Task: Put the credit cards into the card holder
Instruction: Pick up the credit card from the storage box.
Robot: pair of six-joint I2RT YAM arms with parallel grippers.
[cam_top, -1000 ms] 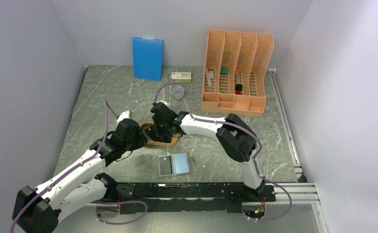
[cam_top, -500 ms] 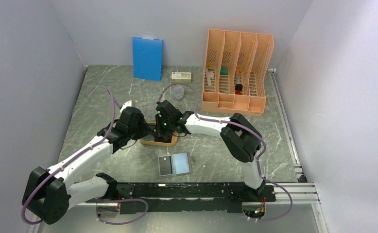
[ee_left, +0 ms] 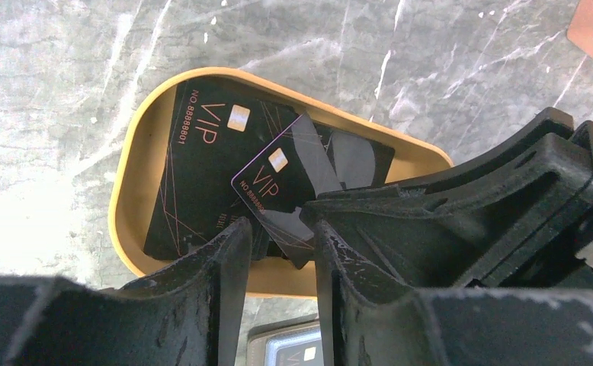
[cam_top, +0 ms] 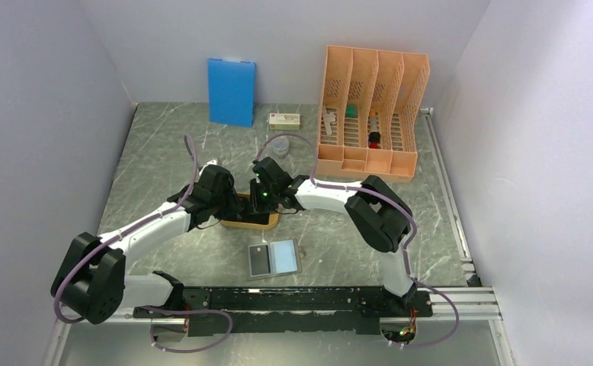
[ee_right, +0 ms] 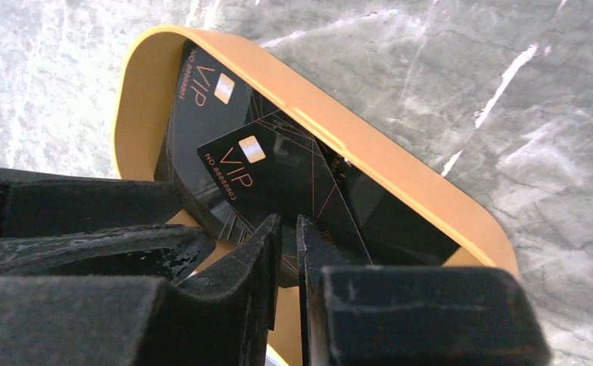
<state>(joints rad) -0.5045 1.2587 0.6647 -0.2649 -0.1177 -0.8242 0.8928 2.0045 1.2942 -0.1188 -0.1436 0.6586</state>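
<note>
**Cards in the tray, right fingers pinched on the top one**

On the grey marble table [cam_top: 164, 152] I see a tall orange slotted file rack [cam_top: 338, 84] at 1 o'clock. It holds a few small items that I cannot make out.

Near the centre sits the shallow orange oval tray [ee_left: 129, 191], with black cards stacked loosely in it. A flat black VIP card [ee_left: 194, 183] lies on the tray floor. A tilted black VIP card [ee_left: 274, 187] overlaps it, and a third dark card [ee_right: 400, 221] lies beneath that one.

At 6 o'clock from the tray, the small grey bifold card holder [cam_top: 284, 256] lies open on the table with its pale blue inner side up. A dark card [cam_top: 259, 260] is on its left half. I cannot tell whether that card is tucked into a pocket.

The right gripper [ee_right: 288, 225] is over the tray with only a thin slit between its fingers, and it is pinching the near edge of the tilted black VIP card. The left gripper [ee_left: 280, 229] has its fingers moderately parted. They straddle that card's lower corner and grip nothing.
</note>
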